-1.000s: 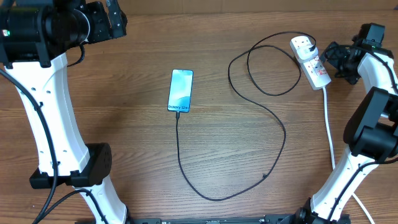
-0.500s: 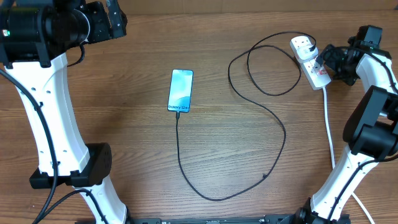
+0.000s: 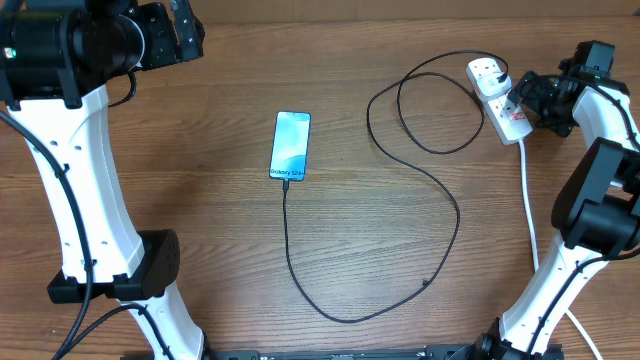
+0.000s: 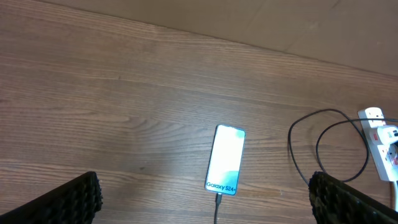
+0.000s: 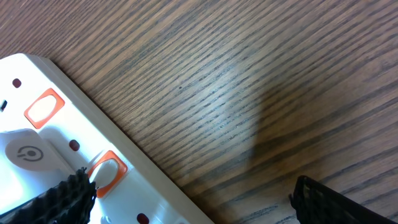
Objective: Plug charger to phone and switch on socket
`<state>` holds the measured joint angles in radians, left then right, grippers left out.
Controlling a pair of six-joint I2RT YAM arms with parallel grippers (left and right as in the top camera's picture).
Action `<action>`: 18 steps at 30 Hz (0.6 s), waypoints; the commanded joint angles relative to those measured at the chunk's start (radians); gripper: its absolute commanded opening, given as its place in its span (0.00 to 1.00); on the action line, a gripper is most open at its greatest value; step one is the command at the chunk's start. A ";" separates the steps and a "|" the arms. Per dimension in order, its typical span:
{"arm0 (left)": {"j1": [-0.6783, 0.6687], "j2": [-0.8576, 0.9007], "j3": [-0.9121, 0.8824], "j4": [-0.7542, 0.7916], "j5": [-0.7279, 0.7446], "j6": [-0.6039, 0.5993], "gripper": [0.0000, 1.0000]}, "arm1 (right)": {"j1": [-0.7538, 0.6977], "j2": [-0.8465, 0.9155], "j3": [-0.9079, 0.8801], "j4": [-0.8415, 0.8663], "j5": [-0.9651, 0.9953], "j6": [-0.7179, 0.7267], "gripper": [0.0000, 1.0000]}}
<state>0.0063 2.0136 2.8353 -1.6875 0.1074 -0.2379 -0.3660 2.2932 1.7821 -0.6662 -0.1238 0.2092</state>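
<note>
Two hands, both spread wide and grasping nothing. Left hand (image 3: 185,32): raised at the far left of the worktop (image 3: 200,220), well apart from everything. Right hand (image 3: 525,98): at the socket (image 3: 497,95), one finger over its orange switches (image 5: 43,106); I cannot tell whether it touches. Phone (image 3: 290,146): flat, mid-worktop, screen lit. Charger (image 3: 286,220): connector at the phone's near end, cable looping across to the socket.

Robot lab bench: wooden table (image 3: 180,130), left arm (image 3: 80,190), right arm (image 3: 612,110).
</note>
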 commanded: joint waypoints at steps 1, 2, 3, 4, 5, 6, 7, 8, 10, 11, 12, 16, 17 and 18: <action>-0.006 -0.011 -0.001 -0.002 -0.014 -0.017 1.00 | 0.000 0.010 0.004 0.009 -0.005 -0.005 1.00; -0.006 -0.011 -0.001 -0.002 -0.014 -0.017 0.99 | 0.000 0.010 0.004 0.011 -0.005 -0.005 1.00; -0.006 -0.011 -0.001 -0.002 -0.014 -0.017 1.00 | 0.000 0.010 0.004 0.014 -0.005 -0.005 1.00; -0.006 -0.011 -0.001 -0.002 -0.014 -0.017 1.00 | 0.000 0.010 0.004 0.016 -0.005 -0.005 1.00; -0.006 -0.011 -0.001 -0.002 -0.014 -0.017 0.99 | 0.000 0.010 0.004 0.019 -0.005 -0.005 1.00; -0.006 -0.011 -0.001 -0.002 -0.014 -0.017 0.99 | 0.000 0.010 0.004 0.021 -0.005 -0.005 1.00; -0.006 -0.011 -0.001 -0.002 -0.014 -0.017 0.99 | 0.000 0.010 0.004 0.023 -0.005 -0.005 1.00; -0.006 -0.011 -0.001 -0.002 -0.014 -0.017 1.00 | 0.000 0.010 0.004 0.026 -0.005 -0.005 1.00; -0.006 -0.011 -0.001 -0.002 -0.014 -0.017 0.99 | 0.000 0.010 0.004 0.029 -0.004 -0.005 1.00; -0.006 -0.011 -0.001 -0.002 -0.014 -0.017 1.00 | 0.000 0.010 0.004 0.030 -0.004 -0.005 1.00; -0.006 -0.011 -0.001 -0.002 -0.014 -0.017 0.99 | 0.000 0.010 0.004 0.032 -0.004 -0.005 1.00; -0.006 -0.011 -0.001 -0.002 -0.014 -0.017 0.99 | 0.000 0.010 0.004 0.034 -0.004 -0.005 1.00; -0.006 -0.011 -0.001 -0.002 -0.014 -0.017 1.00 | 0.000 0.010 0.004 0.034 -0.004 -0.005 1.00; -0.006 -0.011 -0.001 -0.002 -0.014 -0.017 0.99 | 0.000 0.010 0.004 0.034 -0.004 -0.005 1.00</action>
<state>0.0063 2.0136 2.8353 -1.6875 0.1070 -0.2379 -0.3656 2.2936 1.7821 -0.6403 -0.1261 0.2092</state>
